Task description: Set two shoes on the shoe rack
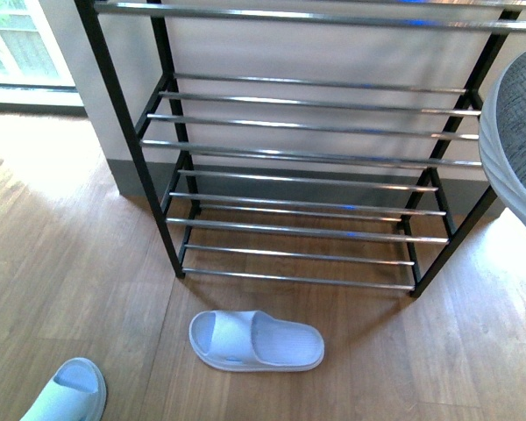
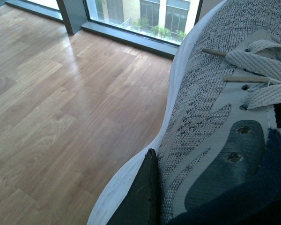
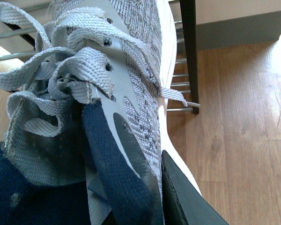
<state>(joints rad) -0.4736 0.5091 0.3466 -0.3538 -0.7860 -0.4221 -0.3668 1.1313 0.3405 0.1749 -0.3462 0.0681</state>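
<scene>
**Grey knit over thin chrome: where this could go wrong**

Closed tight on a sneaker at each side. Left gripper (image 2: pixel 171 204): one black finger (image 2: pixel 143 197) flat against the white sole wall of the left-held sneaker (image 2: pixel 210 93), partner finger hidden, probably inside the collar. Same pinch by the right gripper (image 3: pixel 152 201) on the right-held sneaker (image 3: pixel 136 56). Both carried clear of the wood floor (image 2: pixel 61 117), neither yet on the shoe rack (image 1: pixel 131 132).

Rack just ahead of the right gripper, past the toe. Nothing of it near the left gripper, only floor below and a window (image 2: pixel 145 18) beyond.

Likely troubles, judged from here:

- Pivoting. Held by one side wall only, so a heavy toe could swing down and slide out of the pinch on a quick move.
- Snagging. Loose grey laces (image 3: pixel 61 70) hanging wide, one tip close to the chrome bars, easily caught between them on the way in.
- Tipping. Shelves of thin bars with open gaps, so a sole set down across too few could tilt or drop through at the toe.
- Knocking. Right-held sneaker near the rack's right post, so a straight push risks a clip on the frame.
- Crowding. Two loaded arms at one shelf, with little room between them.

Below and ahead of the grippers, a pale slide sandal (image 1: pixel 256 340) by the rack's foot: a poor landing spot for a dropped shoe.
</scene>
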